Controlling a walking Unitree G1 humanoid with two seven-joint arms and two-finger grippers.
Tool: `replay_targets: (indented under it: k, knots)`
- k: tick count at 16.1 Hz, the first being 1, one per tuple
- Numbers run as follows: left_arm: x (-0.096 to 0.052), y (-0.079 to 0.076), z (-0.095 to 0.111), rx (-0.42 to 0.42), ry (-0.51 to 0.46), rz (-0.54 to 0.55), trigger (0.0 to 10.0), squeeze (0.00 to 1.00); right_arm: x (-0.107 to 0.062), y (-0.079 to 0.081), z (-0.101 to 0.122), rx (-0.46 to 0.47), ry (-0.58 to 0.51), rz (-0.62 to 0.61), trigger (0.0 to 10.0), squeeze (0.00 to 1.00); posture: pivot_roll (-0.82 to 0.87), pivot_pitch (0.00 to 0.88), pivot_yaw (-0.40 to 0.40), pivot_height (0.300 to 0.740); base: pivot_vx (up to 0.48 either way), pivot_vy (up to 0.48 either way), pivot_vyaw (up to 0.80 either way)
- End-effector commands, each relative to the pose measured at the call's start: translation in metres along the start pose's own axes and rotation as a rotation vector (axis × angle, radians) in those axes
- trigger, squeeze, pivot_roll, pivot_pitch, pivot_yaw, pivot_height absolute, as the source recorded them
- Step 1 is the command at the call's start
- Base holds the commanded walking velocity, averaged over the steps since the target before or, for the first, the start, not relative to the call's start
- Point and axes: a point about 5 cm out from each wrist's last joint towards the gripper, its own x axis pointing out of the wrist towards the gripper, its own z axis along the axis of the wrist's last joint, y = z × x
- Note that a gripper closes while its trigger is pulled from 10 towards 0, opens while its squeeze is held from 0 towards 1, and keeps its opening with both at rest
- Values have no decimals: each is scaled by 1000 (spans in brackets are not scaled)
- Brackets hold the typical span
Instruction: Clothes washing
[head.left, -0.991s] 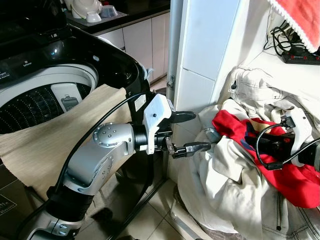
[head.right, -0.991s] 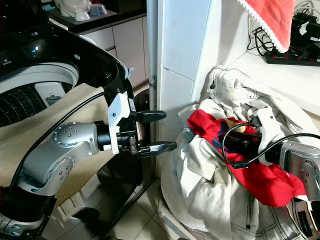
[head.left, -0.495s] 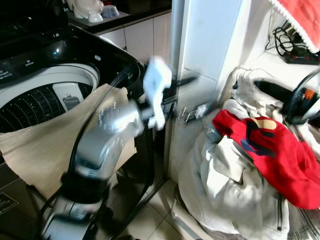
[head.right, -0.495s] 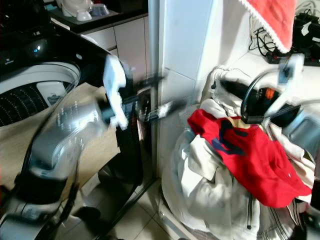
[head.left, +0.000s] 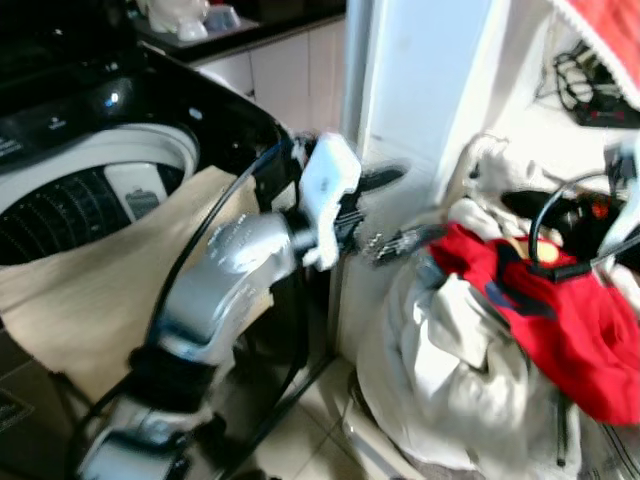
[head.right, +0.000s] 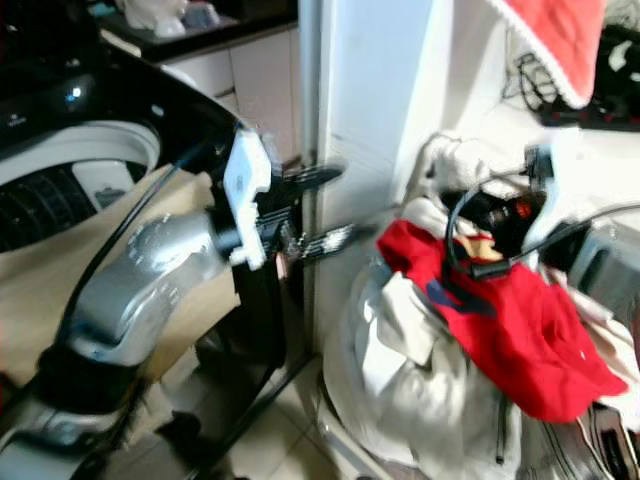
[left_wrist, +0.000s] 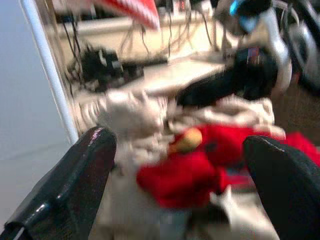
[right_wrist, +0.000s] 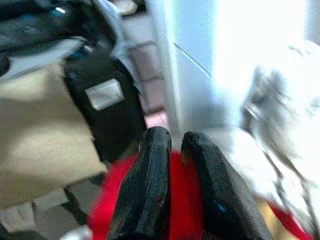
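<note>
Glossy black washer body (head.left: 215, 110), matt beige cloth (head.left: 90, 290), soft red garment (head.left: 560, 320).

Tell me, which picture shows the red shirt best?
The right eye view: the red shirt lies whole on the pile of white clothes. The left eye view cuts its right side off. The left wrist view shows it blurred between the open left gripper fingers; the right wrist view shows a red patch behind the right gripper.
</note>
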Motion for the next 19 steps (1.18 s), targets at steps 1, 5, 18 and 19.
replay_targets:
  k: [1, 5, 18, 19]
  knots:
    - [1, -3, 0, 18, 18, -24, 10000, 0, -5, -1, 3, -5, -1, -14, 10000, 1000, -199, 0, 25, 740, 0, 0, 0]
    - [1, -7, -11, 10, 67, -32, 10000, 0, -19, -14, -20, 94, 17, -41, 10000, 1000, -202, 0, 36, 740, 0, 0, 0]
    - [-9, 0, -15, 7, 101, -1, 10000, 0, 19, -19, -27, -52, 127, 36, 10000, 561, -207, 0, 53, 740, 0, 0, 0]
    - [-10, 0, -15, 9, 104, 0, 10000, 0, 25, -17, -27, -1, 107, 95, 10000, 0, -207, 0, 53, 740, 0, 0, 0]
